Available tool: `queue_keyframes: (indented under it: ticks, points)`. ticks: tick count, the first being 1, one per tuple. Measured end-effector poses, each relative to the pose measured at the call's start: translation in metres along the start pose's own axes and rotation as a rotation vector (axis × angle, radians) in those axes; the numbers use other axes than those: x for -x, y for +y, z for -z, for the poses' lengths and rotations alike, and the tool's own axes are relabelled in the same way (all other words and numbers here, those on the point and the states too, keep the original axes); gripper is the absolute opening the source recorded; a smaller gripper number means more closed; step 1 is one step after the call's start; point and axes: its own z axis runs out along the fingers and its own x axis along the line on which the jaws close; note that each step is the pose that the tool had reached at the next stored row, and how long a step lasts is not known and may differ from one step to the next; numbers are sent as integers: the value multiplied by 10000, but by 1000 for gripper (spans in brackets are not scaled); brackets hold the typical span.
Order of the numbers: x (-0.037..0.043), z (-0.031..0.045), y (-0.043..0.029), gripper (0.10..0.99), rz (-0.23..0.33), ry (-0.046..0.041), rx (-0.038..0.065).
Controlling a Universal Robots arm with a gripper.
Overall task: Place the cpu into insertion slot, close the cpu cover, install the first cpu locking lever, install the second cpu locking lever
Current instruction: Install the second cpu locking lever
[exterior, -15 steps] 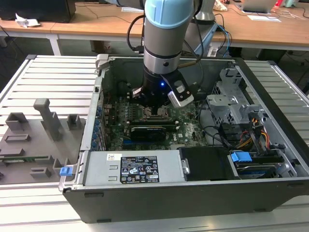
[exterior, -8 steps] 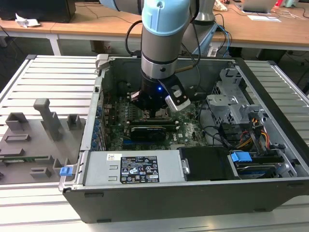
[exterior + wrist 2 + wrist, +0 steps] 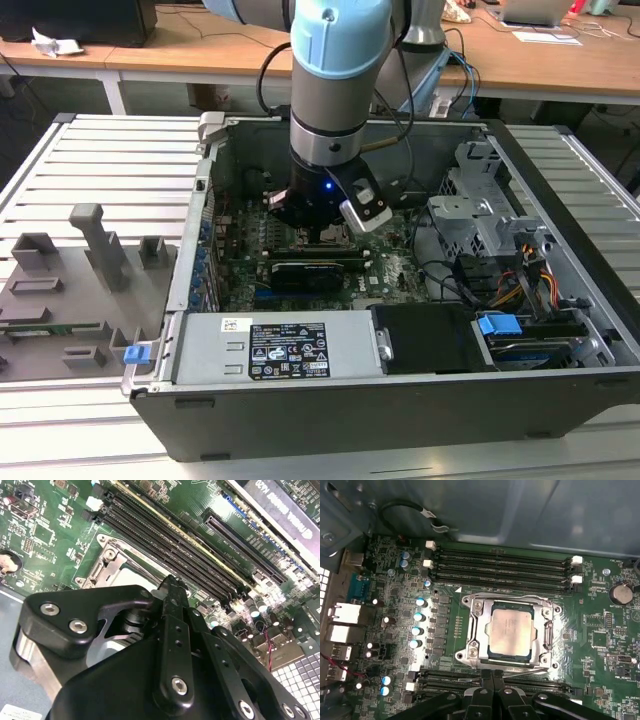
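Note:
The cpu (image 3: pixel 510 632), silver-grey face up, lies in the insertion slot (image 3: pixel 468 600) on the green motherboard. The cpu cover (image 3: pixel 479 630), a metal frame with a square window, lies flat around the chip. A thin metal lever (image 3: pixel 530 668) runs along the socket edge nearest my fingers. My gripper (image 3: pixel 492 672) is shut, its black fingertips pressed together just above that edge with nothing visible between them. In the second wrist view the gripper (image 3: pixel 170 582) hangs over the socket's frame (image 3: pixel 111 562). In the exterior view the gripper (image 3: pixel 318 232) reaches down into the open computer case.
Long black memory slots (image 3: pixel 500 565) flank the socket on two sides. A black graphics card (image 3: pixel 305 272), the power supply (image 3: pixel 285 350) and a drive cage (image 3: pixel 480 215) with cables crowd the case. Grey fixtures (image 3: pixel 90 250) stand at the exterior view's left.

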Motion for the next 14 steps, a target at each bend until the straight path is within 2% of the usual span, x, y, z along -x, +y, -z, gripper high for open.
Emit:
queue_keyframes:
  ticks: [6, 10, 14]
  points:
    - [-32, 3, -32, 106, -1, -19, 204]
    - [-104, -7, -41, 106, 0, -24, 230]
    - [-134, -66, -50, 106, -3, -22, 228]
